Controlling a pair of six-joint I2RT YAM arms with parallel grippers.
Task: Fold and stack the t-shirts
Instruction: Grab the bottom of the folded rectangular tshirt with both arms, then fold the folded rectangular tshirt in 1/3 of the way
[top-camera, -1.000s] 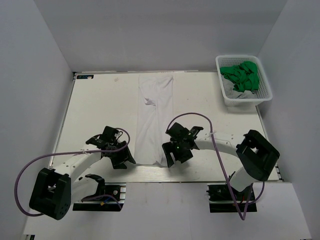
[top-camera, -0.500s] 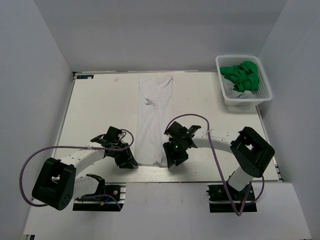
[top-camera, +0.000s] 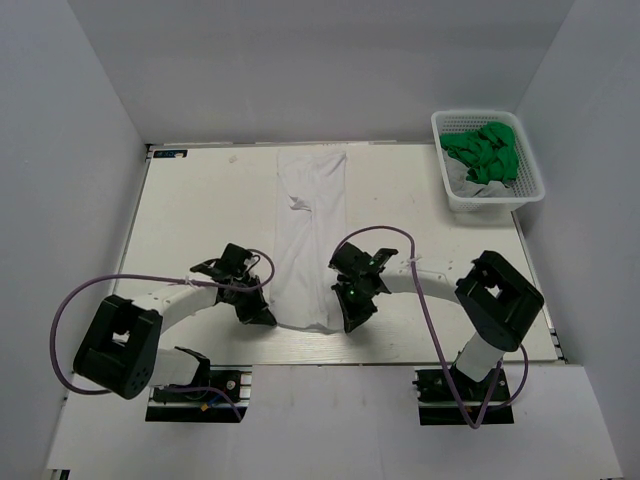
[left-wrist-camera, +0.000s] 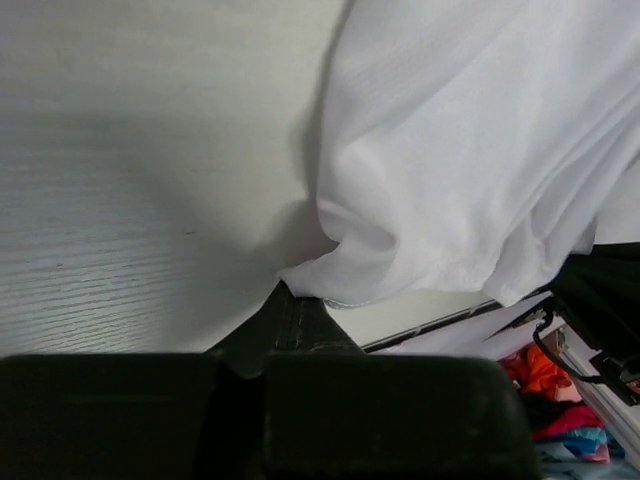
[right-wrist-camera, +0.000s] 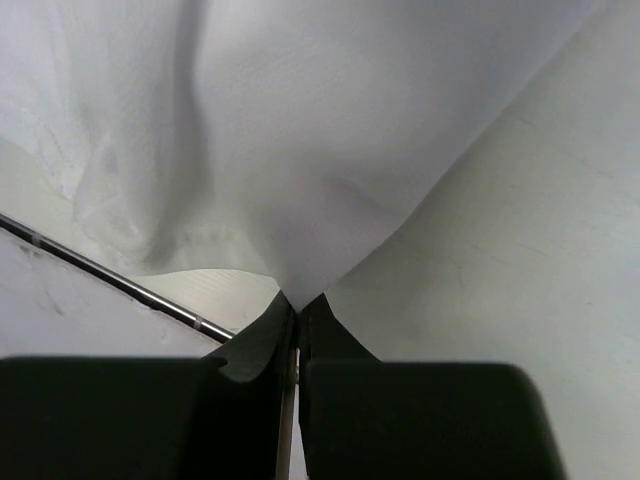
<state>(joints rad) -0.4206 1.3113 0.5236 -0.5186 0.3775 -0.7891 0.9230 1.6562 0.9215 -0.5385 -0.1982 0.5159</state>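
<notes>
**Left gripper** (left-wrist-camera: 288, 298): jaws pressed together on a small pinch of the white shirt (top-camera: 310, 230), right at its hem corner. The bite is shallow, with little cloth past the tips.

**Right gripper** (right-wrist-camera: 297, 300): jaws pressed together on the opposite hem corner. The cloth gathers into a point between the tips and the bite looks firmer.

**Position:** the white shirt lies as a long narrow strip on the table (top-camera: 190, 200), well to the left of the basket (top-camera: 495, 202). Both grippers sit at the strip's end farthest from the basket. The green shirts (top-camera: 485, 150) lie heaped inside the basket.

**Risks, as judged:**
- The left corner may slip out on lifting, because the pinch is so close to the hem.
- The strip is layered. Either pinch may hold only the top layer, so the lower ones stay down and the fold opens.
- Uneven lift or travel between the two arms would skew the fold or bunch the middle.
- The held end lies close to the table edge farthest from the basket, so slack cloth could drag over that edge.
</notes>
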